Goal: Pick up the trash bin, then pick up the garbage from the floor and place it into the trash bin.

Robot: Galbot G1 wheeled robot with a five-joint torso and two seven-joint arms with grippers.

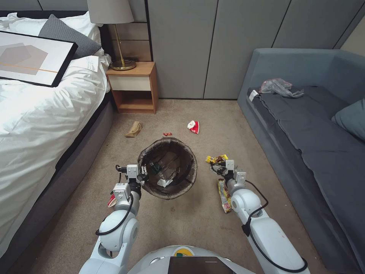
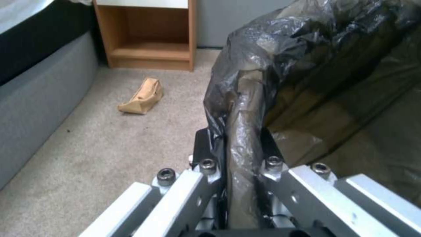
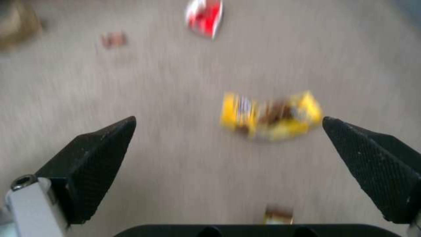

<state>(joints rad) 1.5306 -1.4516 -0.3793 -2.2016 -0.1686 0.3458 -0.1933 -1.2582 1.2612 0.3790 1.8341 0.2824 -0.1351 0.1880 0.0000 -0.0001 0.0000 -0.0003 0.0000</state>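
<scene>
Left claw [image 1: 143, 174] clamped on bag-covered rim of trash bin [image 1: 167, 168], bin near middle of carpet floor [image 1: 197, 224] between bed [image 1: 38, 125] and sofa [image 1: 315, 140]. White tissue inside bin. Right claw [image 1: 217, 168] wide open, above yellow wrapper [image 3: 269, 118]. Second yellow wrapper [image 1: 224, 196] beside right arm. Brown paper bag [image 2: 141, 96], red-and-white wrapper [image 1: 193, 126], small red scrap [image 1: 167, 134] on floor beyond bin, toward nightstand [image 1: 133, 88].

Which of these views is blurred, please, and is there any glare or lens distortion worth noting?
Right wrist view: motion-smeared, the yellow wrapper and the carpet streaked, the open right gripper somewhat crisper. Left wrist view: soft, with sheen on the trash bin liner clamped by the left gripper. Head view: sharp, wide-angle bowing at the edges, the white bedding nearly blown out.
</scene>
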